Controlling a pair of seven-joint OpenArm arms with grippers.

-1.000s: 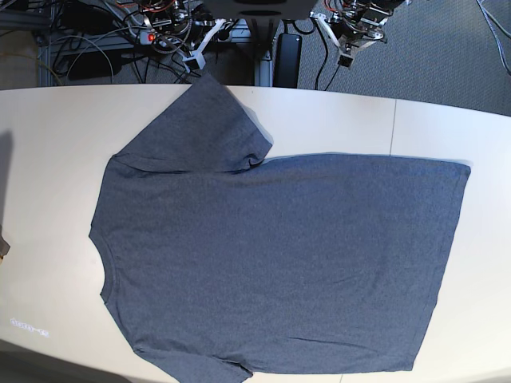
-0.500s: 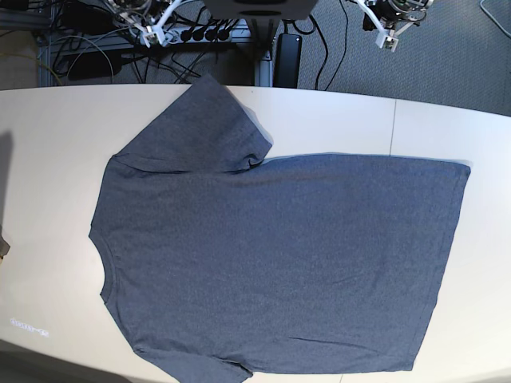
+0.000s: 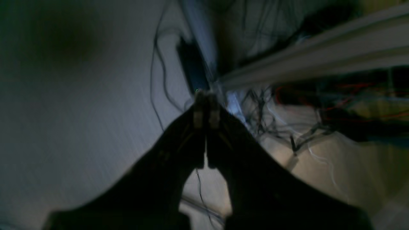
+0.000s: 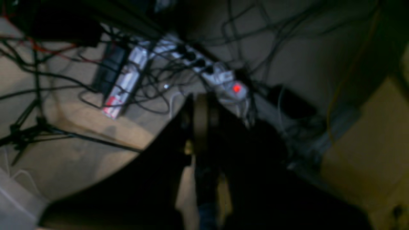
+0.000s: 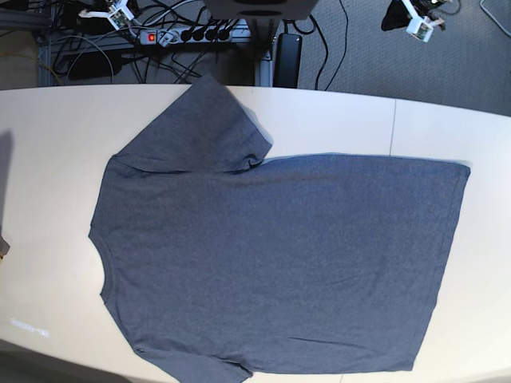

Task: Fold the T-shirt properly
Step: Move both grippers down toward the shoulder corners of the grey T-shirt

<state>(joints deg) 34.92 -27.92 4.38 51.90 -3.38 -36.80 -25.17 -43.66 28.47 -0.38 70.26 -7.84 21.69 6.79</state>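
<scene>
My left claw (image 3: 204, 116) is pressed fully closed with nothing in it, its dark tapering fingers (image 3: 198, 115) meeting tip to tip over blurred grey carpet and trailing cables (image 3: 255, 118). My right claw (image 4: 204, 105) is also closed and empty, its black fingers (image 4: 199, 121) together above a white power strip (image 4: 223, 78) with a glowing red switch and a tangle of black wires. In the base view both claws sit at the top edge, beyond the tabletop (image 5: 335, 120): the left claw (image 5: 419, 28) at the upper right, the right claw (image 5: 116, 12) at the upper left. Compared with a second ago, both have drawn farther up and outward from the centre. The T-shirt (image 5: 279, 255), soft heathered slate-blue knit, lies flat on the smooth cream tabletop exactly as before, collar toward the left, hem toward the right, one short sleeve fanned toward the far edge and the near sleeve cut off by the frame.
</scene>
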